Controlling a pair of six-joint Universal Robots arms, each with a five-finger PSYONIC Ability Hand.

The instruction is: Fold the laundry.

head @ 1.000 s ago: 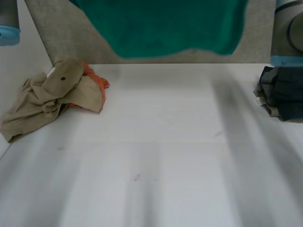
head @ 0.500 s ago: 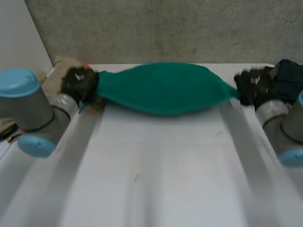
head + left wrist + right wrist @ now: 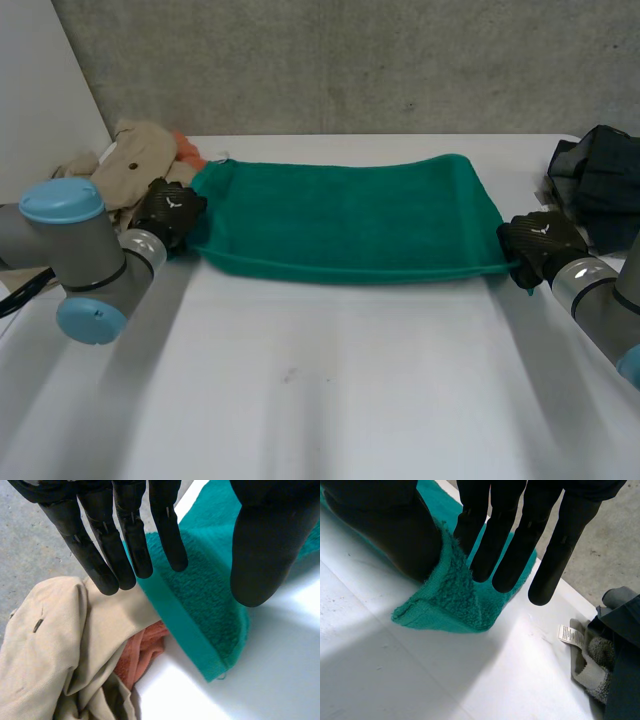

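A green towel (image 3: 345,220) lies spread flat across the far middle of the white table (image 3: 330,380). My left hand (image 3: 168,212) is at its near left corner. In the left wrist view the fingers (image 3: 125,535) are straight and the thumb stands apart, with the towel (image 3: 200,595) lying flat beneath them, not gripped. My right hand (image 3: 540,243) is at the near right corner. There the thumb and fingers (image 3: 515,530) pinch the towel (image 3: 450,600), whose edge rises up between them.
A beige garment (image 3: 125,165) lies over an orange cloth (image 3: 185,150) at the far left, just beyond my left hand. A dark garment (image 3: 600,190) sits at the far right, with a grey labelled cloth (image 3: 592,665) beside it. A grey wall backs the table.
The towel was held up in the air, swung down stretched between both hands, and now lies flat on the table. My left hand's fingers have straightened off its corner.
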